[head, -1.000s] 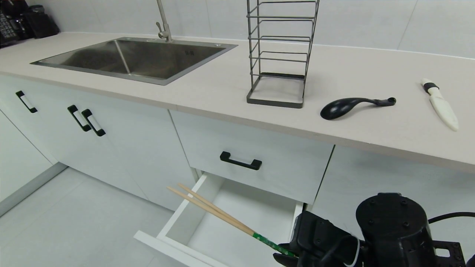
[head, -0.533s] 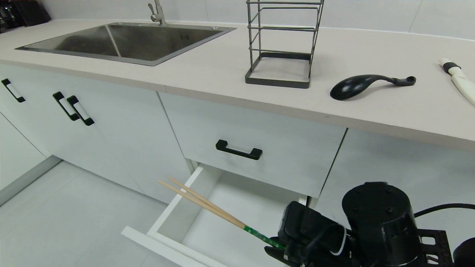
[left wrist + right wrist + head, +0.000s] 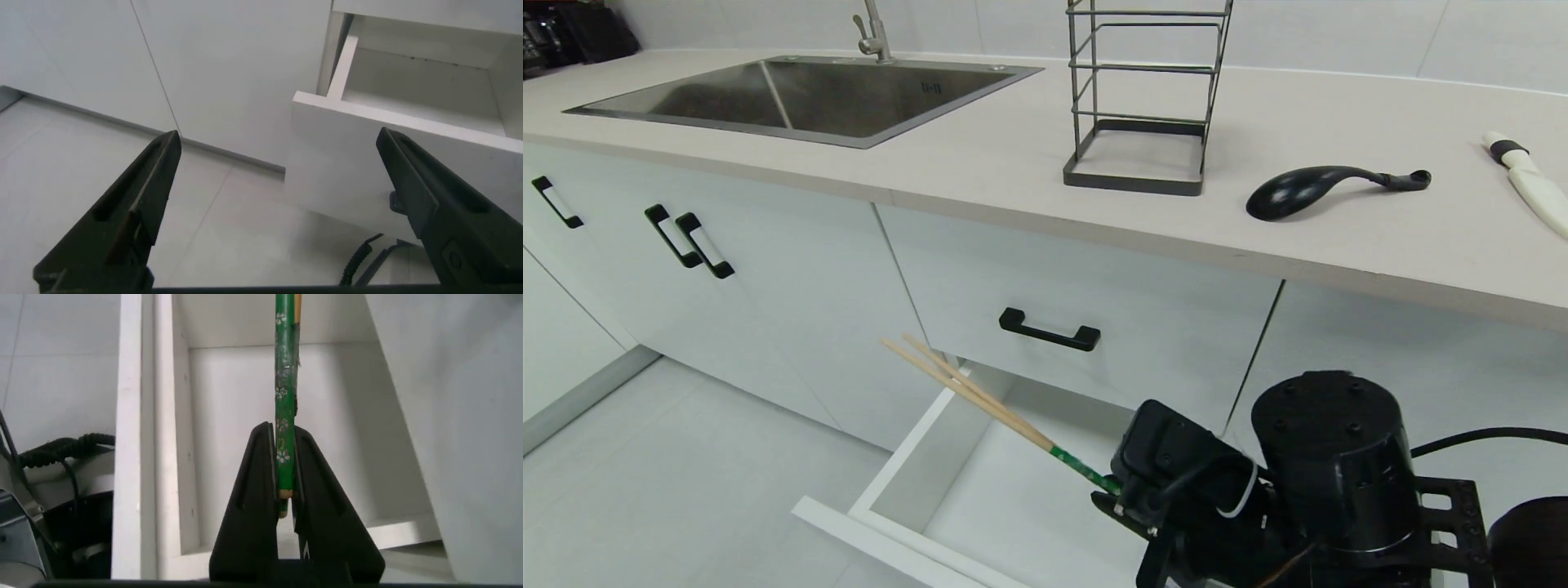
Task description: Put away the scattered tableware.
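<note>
My right gripper (image 3: 1112, 500) (image 3: 285, 469) is shut on a pair of wooden chopsticks (image 3: 980, 402) (image 3: 284, 392) with green patterned ends. It holds them slanting up and leftward over the open white drawer (image 3: 907, 482) (image 3: 155, 416) below the counter. The chopstick tips reach past the drawer's left wall. My left gripper (image 3: 282, 200) is held open well above the floor, with the open drawer (image 3: 384, 131) beyond it and nothing between its fingers. A black ladle (image 3: 1307, 189) and a white knife with a black band (image 3: 1525, 181) lie on the counter at the right.
A dark wire rack (image 3: 1143, 98) stands on the beige counter (image 3: 980, 155), with a steel sink (image 3: 800, 94) and tap to its left. A shut drawer with a black handle (image 3: 1049, 331) sits just above the open one. Cabinet doors lie to the left, grey floor below.
My right gripper has lifted the chopsticks, and their tips now stand higher, in front of the cabinet door just left of the shut drawer. The head camera has shifted a little.
</note>
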Controlling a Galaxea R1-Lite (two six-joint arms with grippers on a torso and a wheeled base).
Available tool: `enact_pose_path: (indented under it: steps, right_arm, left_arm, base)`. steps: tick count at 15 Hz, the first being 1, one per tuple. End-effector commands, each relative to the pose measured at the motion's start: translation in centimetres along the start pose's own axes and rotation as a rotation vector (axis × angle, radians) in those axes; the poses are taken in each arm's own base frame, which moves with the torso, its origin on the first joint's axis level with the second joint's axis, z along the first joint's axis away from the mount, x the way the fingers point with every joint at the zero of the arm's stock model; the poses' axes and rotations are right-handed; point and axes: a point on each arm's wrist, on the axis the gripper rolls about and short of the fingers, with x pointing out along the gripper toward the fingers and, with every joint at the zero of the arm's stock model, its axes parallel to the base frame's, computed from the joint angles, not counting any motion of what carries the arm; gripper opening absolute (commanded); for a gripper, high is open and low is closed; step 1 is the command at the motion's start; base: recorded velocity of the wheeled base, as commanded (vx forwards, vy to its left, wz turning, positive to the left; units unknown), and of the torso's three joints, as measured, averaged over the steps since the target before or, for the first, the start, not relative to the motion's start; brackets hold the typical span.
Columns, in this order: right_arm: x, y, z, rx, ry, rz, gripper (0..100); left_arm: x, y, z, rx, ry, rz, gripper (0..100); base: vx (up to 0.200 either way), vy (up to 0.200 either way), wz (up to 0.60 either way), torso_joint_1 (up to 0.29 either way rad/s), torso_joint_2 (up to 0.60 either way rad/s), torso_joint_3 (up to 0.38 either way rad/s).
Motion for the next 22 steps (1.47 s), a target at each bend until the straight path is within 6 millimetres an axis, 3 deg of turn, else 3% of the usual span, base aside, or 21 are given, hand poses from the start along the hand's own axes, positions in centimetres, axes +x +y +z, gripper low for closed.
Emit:
enact_pose_path:
  steps: [1, 8, 17, 22]
  right_arm:
    - [2.0, 1.2, -0.9, -0.014, 0.055, 0.024, 0]
    - [4.7, 1.7, -1.9, 0.049, 0.152, -0.081, 0]
    - [5.8, 1.9, -3.4, 0.113, 0.240, -0.121, 0]
    - [7.8, 1.2, -4.0, 0.140, 0.273, -0.147, 0]
  left_arm:
    - [0.0, 0.0, 0.0, 0.000, 0.001, 0.000, 100]
    - [0.0, 0.0, 0.0, 0.000, 0.001, 0.000, 100]
    - [0.0, 0.0, 0.0, 0.000, 0.001, 0.000, 100]
    - [0.0, 0.0, 0.0, 0.000, 0.001, 0.000, 100]
  base:
    - [0.000, 0.000, 0.00, 0.000, 0.00, 0.000]
    - [0.000, 0.000, 0.00, 0.000, 0.00, 0.000]
    - [0.000, 0.000, 0.00, 0.000, 0.00, 0.000]
    - [0.000, 0.000, 0.00, 0.000, 0.00, 0.000]
